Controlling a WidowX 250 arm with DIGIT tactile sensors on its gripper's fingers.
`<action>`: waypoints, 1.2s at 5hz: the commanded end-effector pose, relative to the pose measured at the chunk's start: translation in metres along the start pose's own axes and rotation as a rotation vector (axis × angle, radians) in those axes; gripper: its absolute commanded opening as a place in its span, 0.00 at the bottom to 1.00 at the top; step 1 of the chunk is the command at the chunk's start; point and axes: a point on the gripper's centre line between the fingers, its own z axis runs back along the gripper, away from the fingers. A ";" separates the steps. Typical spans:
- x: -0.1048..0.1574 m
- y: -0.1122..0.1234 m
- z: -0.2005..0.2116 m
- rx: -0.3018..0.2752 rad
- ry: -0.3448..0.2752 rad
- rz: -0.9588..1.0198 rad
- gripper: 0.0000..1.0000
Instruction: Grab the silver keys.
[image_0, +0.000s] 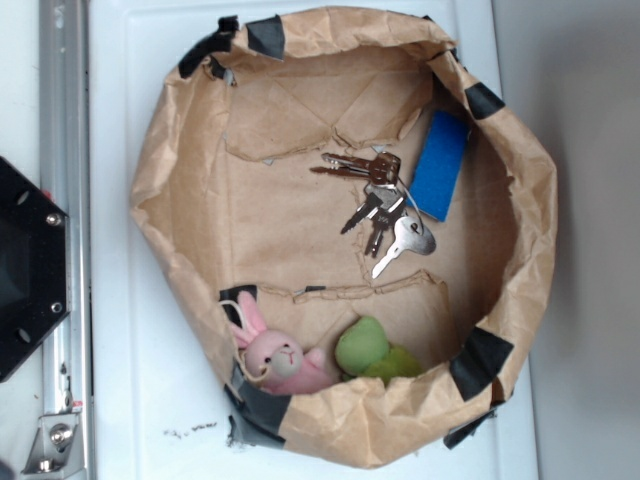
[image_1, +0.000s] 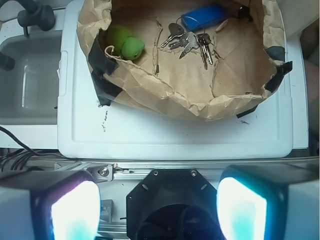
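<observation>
A white plastic surface carries a round basin of crumpled brown paper, its rim patched with black tape, and a metal rail runs along one side beside my black base plate. My gripper hangs well back from the basin over that base, its two pale fingers spread wide with nothing between them. The silver keys lie fanned on the paper floor near the middle of the basin, the larger round-headed one pointing toward the near wall, and the bunch sits just beside, perhaps touching, a blue rectangular block. A pink toy rabbit and a green soft toy rest against the wall, well apart from the keys. I judge the main risks to be these: the keys lie flat and thin, so my fingers may skid over them or pinch the paper; coming down too close to the block could catch it instead; and the raised paper wall may snag me on the way in. I can read no brand, label or writing anywhere; the keys' stamps are too small to tell.
</observation>
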 end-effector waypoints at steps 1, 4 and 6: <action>0.000 0.000 0.000 0.000 0.000 0.000 1.00; 0.086 0.028 -0.051 0.015 0.053 -0.096 1.00; 0.123 0.038 -0.064 0.070 -0.025 -0.362 1.00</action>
